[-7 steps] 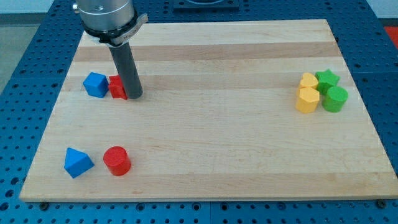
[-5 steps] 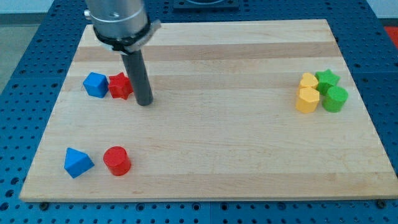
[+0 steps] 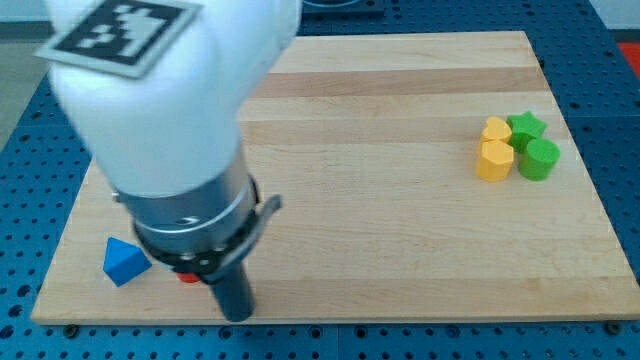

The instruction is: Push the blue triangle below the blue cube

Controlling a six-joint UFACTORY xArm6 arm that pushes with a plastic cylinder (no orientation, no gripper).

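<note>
The blue triangle (image 3: 124, 262) lies near the board's bottom left corner. My tip (image 3: 236, 314) is at the board's bottom edge, to the right of the triangle and apart from it. The arm's large body fills the view's left and hides the blue cube. Only a sliver of a red block (image 3: 187, 276) shows under the arm, between the triangle and my tip.
Two yellow blocks (image 3: 494, 149), a green star (image 3: 526, 127) and a green cylinder (image 3: 541, 159) cluster at the right side of the wooden board (image 3: 400, 230). A blue perforated table surrounds the board.
The arm has swung from the upper left, beside the blue cube and red block, down to the bottom edge. It now hides the cube and the red star. No block has visibly moved.
</note>
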